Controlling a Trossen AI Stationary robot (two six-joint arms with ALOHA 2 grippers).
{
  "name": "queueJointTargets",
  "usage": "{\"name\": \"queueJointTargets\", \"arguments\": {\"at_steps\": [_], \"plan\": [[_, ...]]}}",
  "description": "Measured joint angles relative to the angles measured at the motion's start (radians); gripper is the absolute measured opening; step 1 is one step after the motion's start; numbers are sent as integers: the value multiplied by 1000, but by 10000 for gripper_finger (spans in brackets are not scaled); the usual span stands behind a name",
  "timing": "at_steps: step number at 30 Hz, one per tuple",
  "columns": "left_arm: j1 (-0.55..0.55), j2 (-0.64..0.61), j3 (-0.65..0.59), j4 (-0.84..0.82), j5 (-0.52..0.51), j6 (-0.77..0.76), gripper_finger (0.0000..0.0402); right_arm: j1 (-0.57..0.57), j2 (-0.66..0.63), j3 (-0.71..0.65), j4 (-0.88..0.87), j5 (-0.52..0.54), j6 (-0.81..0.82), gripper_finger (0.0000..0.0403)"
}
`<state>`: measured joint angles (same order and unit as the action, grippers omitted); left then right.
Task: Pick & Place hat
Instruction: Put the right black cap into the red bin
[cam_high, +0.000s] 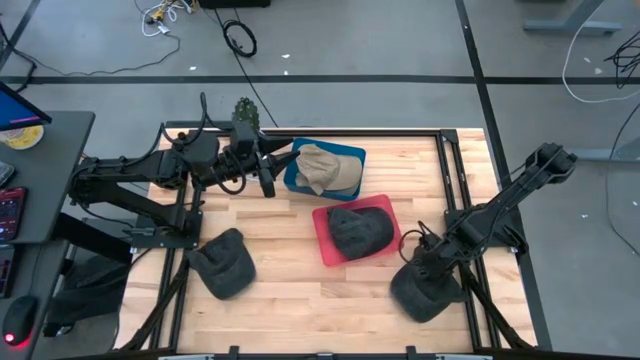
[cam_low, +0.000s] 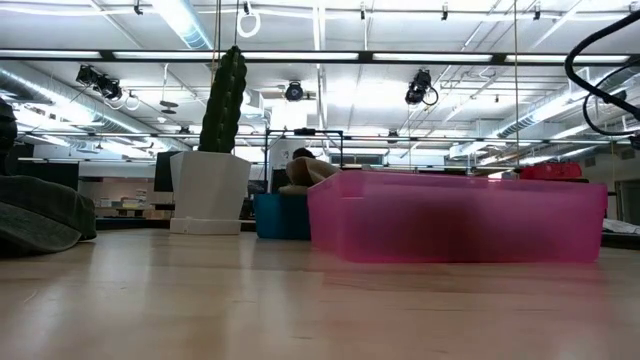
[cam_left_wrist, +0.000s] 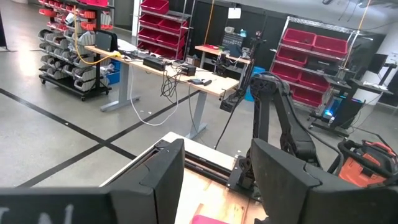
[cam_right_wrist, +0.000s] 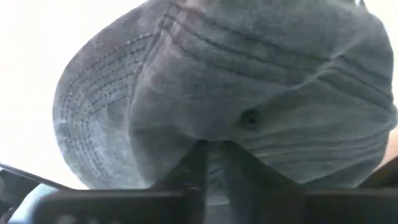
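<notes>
The hat (cam_right_wrist: 236, 93) is grey stitched cloth, matt and ribbed. The surface (cam_high: 300, 290) is pale, smooth wood. The pink bin (cam_low: 455, 215) is translucent, glossy plastic.

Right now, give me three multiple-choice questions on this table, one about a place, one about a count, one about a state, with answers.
1. Where does the tan hat lie?
A. in the blue bin
B. in the pink bin
C. on the bare table

2. How many dark grey hats show in the high view?
A. one
B. two
C. three

3. How is the right tool set?
A. raised, empty
B. down on a grey hat, fingers pinching its cloth
C. inside the blue bin

Answers: 1 A, the tan hat fills the blue bin. 2 C, one lies in the pink bin, one near the left front, one under the right tool. 3 B, the right wrist view shows cloth bunched between the fingers.
</notes>
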<state>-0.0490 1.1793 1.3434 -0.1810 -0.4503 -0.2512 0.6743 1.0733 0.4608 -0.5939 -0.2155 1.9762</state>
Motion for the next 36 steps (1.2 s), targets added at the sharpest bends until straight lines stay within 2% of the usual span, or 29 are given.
{"name": "queueJointTargets", "arguments": {"at_steps": [3,8,14,17,20,24,27,31,36], "plan": [[0,0,0,0,0,0,190,1,3,0,5,26,-9,7],[0,0,0,-1,0,0,190,3,-9,15,-3,61,-6,3],[0,0,0,-3,0,0,190,4,-15,118,-82,110,-52,2],[0,0,0,-4,0,1,190,4,-15,149,-82,105,-90,2],[0,0,0,-8,0,1,190,4,-15,150,-69,42,-99,15],[0,0,0,-11,0,1,190,4,-15,150,-76,-9,-100,57],[0,0,0,-11,0,2,190,4,-15,150,-87,-4,-100,104],[0,0,0,-11,0,2,190,4,-15,150,-123,40,-88,184],[0,0,0,-13,0,2,190,5,-10,150,-239,43,55,289]]}}
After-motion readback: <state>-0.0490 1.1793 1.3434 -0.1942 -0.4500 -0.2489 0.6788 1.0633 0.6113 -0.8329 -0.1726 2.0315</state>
